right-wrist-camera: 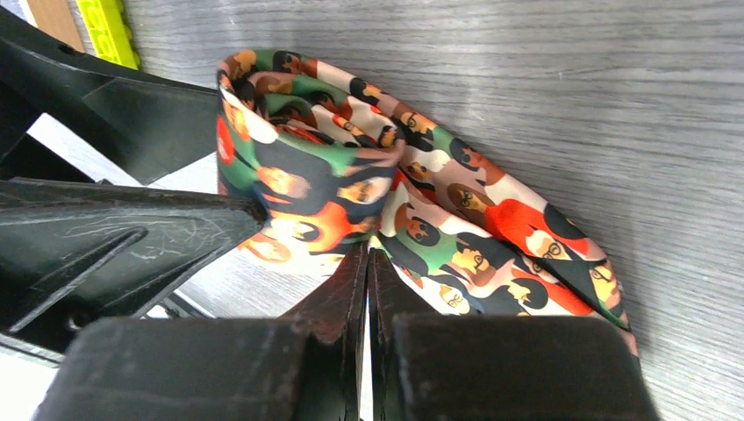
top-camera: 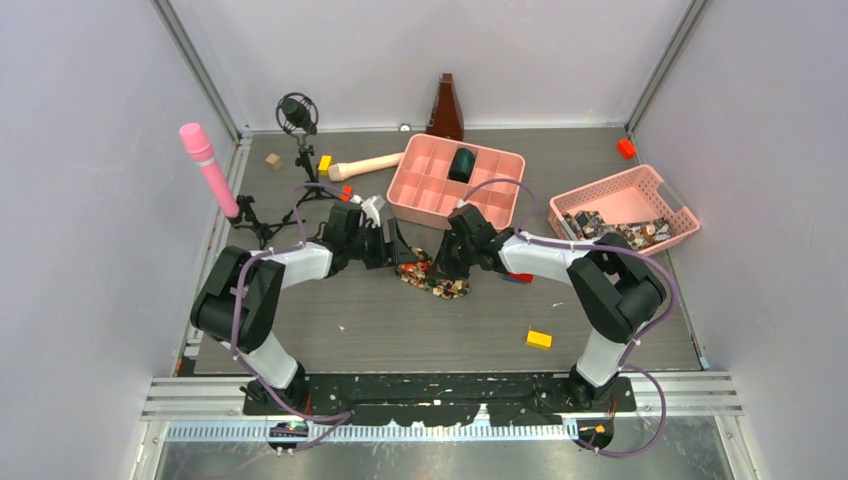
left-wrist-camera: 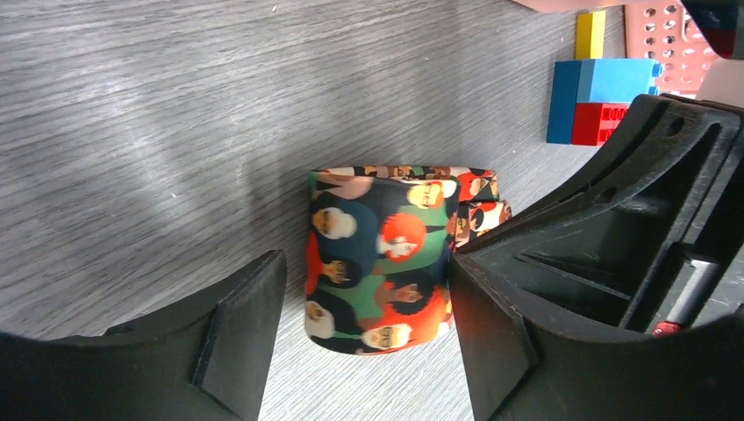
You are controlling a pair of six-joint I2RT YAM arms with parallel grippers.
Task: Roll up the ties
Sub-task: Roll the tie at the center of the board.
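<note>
Both hands at the tie (top-camera: 432,276), mid-table, just in front of the pink tray (top-camera: 412,160)!

My left gripper (left-wrist-camera: 368,272) stands wide around the rolled end, one finger (left-wrist-camera: 491,298) touching it and the other just clear. My right gripper (right-wrist-camera: 368,263) is pinched shut with its tips against the cloth by the loose tail, though I can't tell if any is nipped. Blue and red blocks (left-wrist-camera: 601,101) sit near, and there's bare table (top-camera: 400,330) towards my bases.

Seen from above, the left gripper (top-camera: 400,254) and right gripper (top-camera: 450,264) are covering only part of the tie (top-camera: 434,281), its loose tail showing in front of them. Its edge is disappearing between the right gripper's pressed-together fingertips (right-wrist-camera: 345,294); the roll's rear is hiding behind the left gripper's finger (left-wrist-camera: 535,289).
</note>
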